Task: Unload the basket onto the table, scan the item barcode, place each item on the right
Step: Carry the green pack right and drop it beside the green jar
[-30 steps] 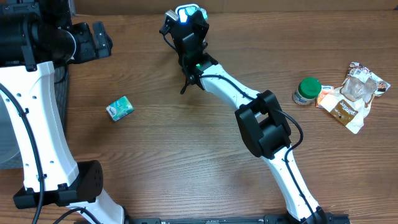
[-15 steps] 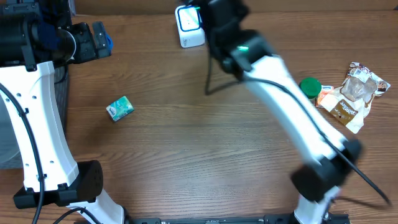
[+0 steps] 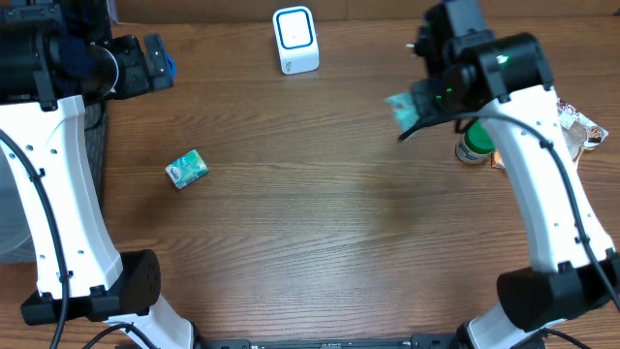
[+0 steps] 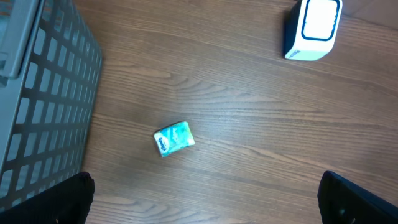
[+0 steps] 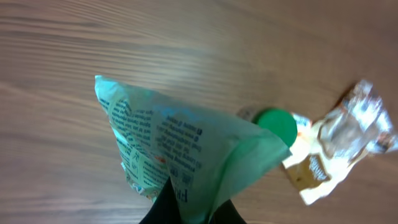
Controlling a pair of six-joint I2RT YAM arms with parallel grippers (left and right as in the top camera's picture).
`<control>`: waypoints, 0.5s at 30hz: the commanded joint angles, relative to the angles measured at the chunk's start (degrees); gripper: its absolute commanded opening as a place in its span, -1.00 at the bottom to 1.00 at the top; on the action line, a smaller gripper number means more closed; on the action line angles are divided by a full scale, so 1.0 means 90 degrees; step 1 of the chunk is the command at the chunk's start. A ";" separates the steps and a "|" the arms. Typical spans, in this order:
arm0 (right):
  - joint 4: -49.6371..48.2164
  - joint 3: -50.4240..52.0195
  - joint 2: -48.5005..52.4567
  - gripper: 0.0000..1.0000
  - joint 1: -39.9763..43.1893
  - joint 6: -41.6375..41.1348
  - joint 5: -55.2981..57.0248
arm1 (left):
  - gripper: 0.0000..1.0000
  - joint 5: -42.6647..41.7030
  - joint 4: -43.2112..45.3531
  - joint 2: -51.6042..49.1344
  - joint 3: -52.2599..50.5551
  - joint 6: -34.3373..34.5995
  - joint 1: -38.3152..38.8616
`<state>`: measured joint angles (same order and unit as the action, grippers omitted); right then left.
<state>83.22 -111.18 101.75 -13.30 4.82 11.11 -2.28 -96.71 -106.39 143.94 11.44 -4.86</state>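
1. The brown wooden table [image 3: 310, 242] lies bare across its middle, leaving wide open room between the two arms. Its far edge runs just behind the scanner.
2. A grey lattice plastic basket [image 4: 37, 93] stands to the left of the left gripper's fingers, its wall closing off that side.
3. The left gripper [image 4: 205, 199] hangs high with its fingers spread wide, holding nothing. Only the two dark fingertips show, at the lower corners of the left wrist view.
4. The right gripper [image 5: 189, 205] has its fingers pinched narrow on the bottom edge of a crumpled green printed plastic packet [image 5: 180, 149], lifted clear of the table. The packet fans out beyond the fingertips. Its dark print is too blurred to read.
5. A white box-shaped barcode scanner with a blue-ringed face [image 3: 295, 39] stands well apart from the packet, far ahead and to the right of the left fingers.
6. Crinkled clear and brown wrappers [image 5: 336, 149] lie beyond the right fingers; their lettering is unreadable.
7. A small jar with a green lid [image 5: 277, 124] touches the wrappers.
8. A small teal carton [image 4: 174, 138] lies between and ahead of the left fingers, its white label illegible.
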 commanded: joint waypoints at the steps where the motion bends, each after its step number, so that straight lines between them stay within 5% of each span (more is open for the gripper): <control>1: -0.0316 0.0942 0.0036 -0.92 0.0644 -0.0216 -0.0199 | 0.99 0.0041 -0.0010 -0.0022 0.0061 -0.0107 0.0041; 7: -0.1239 0.2501 0.0036 -0.92 0.1569 -0.0228 -0.0906 | 0.99 0.0041 -0.0010 -0.0022 0.0061 -0.0107 0.0041; 15: -0.1178 0.2679 0.0034 -0.92 0.2285 -0.0646 -0.0573 | 0.99 0.0041 -0.0010 -0.0022 0.0061 -0.0107 0.0041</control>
<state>72.90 -86.61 103.46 6.04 2.17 4.05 -2.28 -96.71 -106.39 143.94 11.44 -4.86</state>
